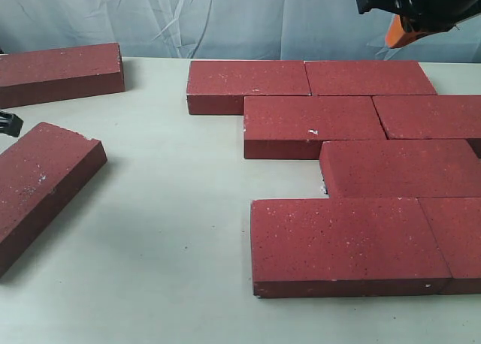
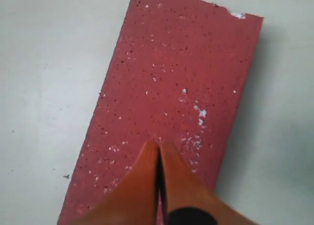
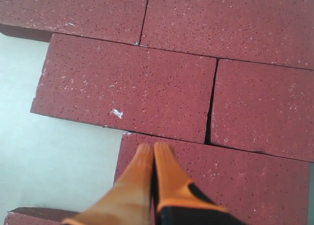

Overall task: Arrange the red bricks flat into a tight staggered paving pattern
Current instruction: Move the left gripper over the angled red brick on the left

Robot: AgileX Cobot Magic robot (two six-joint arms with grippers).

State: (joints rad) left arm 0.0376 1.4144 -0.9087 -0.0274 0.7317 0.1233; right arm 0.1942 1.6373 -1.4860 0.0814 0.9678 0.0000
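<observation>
Seven red bricks lie flat in staggered rows at the right: two at the back, two behind the middle, one in the third row, two in front. Two loose bricks lie at the left, one far back, one angled. My left gripper is shut and empty, hovering over the angled brick. My right gripper is shut and empty above the third-row brick; in the exterior view it hangs high at the back right.
The pale table runs between the loose bricks and the paved group. A grey cloth backdrop closes the far side. A small gap shows between the two second-row bricks. A black part of the left arm pokes in at the left edge.
</observation>
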